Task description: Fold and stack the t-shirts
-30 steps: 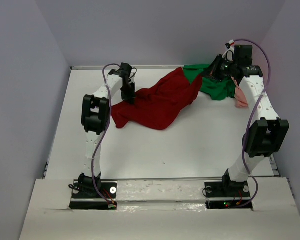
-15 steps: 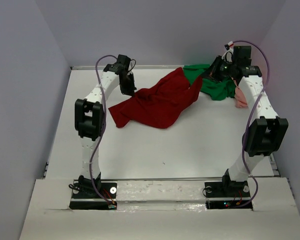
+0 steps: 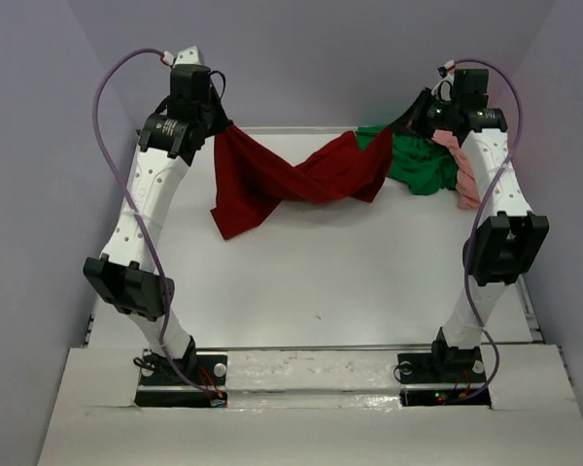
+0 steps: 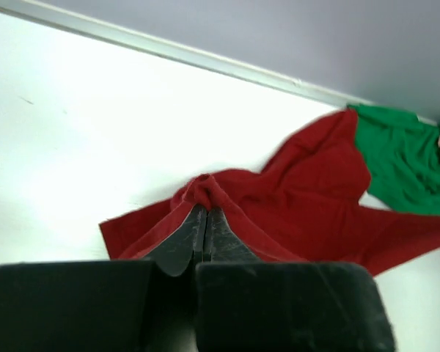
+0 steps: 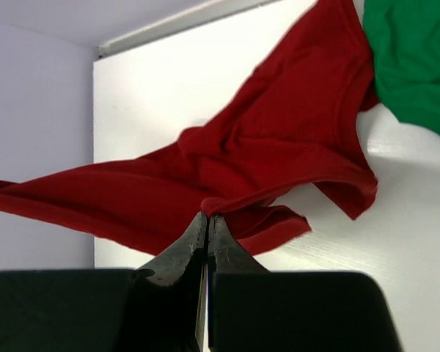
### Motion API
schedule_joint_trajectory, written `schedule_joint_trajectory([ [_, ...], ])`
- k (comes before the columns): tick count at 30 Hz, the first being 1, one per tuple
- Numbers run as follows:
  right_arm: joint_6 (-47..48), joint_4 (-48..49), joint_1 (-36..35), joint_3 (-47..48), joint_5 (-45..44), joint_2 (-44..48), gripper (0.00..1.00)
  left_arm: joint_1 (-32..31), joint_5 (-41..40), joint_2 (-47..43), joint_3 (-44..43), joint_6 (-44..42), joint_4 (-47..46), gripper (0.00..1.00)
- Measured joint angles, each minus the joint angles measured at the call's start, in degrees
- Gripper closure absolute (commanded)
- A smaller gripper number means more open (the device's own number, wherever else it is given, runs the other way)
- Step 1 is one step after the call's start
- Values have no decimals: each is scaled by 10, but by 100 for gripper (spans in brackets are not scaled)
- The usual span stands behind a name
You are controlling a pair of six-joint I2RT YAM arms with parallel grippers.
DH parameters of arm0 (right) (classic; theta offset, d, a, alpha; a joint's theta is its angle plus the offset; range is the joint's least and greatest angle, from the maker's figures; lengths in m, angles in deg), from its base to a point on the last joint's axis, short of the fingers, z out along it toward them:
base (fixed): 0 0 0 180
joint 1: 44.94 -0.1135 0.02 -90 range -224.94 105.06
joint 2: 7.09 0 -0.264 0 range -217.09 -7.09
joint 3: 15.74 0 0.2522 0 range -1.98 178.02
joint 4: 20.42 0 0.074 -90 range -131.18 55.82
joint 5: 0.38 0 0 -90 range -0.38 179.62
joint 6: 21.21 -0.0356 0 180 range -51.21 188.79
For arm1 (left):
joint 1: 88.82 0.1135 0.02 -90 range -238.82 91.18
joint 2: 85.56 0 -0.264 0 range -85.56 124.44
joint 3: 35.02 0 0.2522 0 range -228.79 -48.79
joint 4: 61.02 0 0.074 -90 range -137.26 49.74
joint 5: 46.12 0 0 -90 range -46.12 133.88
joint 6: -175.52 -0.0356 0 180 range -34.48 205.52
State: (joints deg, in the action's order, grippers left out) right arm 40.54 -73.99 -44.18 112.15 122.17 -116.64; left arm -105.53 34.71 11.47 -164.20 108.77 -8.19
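The dark red t-shirt point(image 3: 291, 180) hangs stretched between both grippers above the far part of the table, twisted in the middle, one corner drooping at the left. My left gripper point(image 3: 217, 126) is shut on its left end point(image 4: 205, 192). My right gripper point(image 3: 400, 128) is shut on its right end point(image 5: 227, 198). The bright green t-shirt point(image 3: 413, 167) lies crumpled at the far right, seen also in the left wrist view point(image 4: 403, 158) and the right wrist view point(image 5: 418, 51). The salmon pink t-shirt point(image 3: 463, 184) lies beside it under the right arm.
The white table point(image 3: 311, 282) has a raised back rim point(image 4: 169, 50) and grey walls close on three sides. Both arm bases point(image 3: 180, 374) stand on the near edge.
My left gripper has risen and swung left and back with the red t-shirt's end, lifting and stretching the cloth off the table. The right gripper has lifted slightly, holding its end.
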Motion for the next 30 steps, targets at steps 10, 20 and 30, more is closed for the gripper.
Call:
schedule_joint_trajectory([
  [10, -37, 7, 0, -50, 48, 99, 100, 11, -68, -163, 168, 20, -36, 100],
  [20, -10, -118, 0, -180, 132, 437, 100, 10, -27, -469, 330, 84, -24, 100],
  [30, -43, -232, 0, 130, 95, 534, 100, 10, -32, -635, 247, 87, -10, 100],
])
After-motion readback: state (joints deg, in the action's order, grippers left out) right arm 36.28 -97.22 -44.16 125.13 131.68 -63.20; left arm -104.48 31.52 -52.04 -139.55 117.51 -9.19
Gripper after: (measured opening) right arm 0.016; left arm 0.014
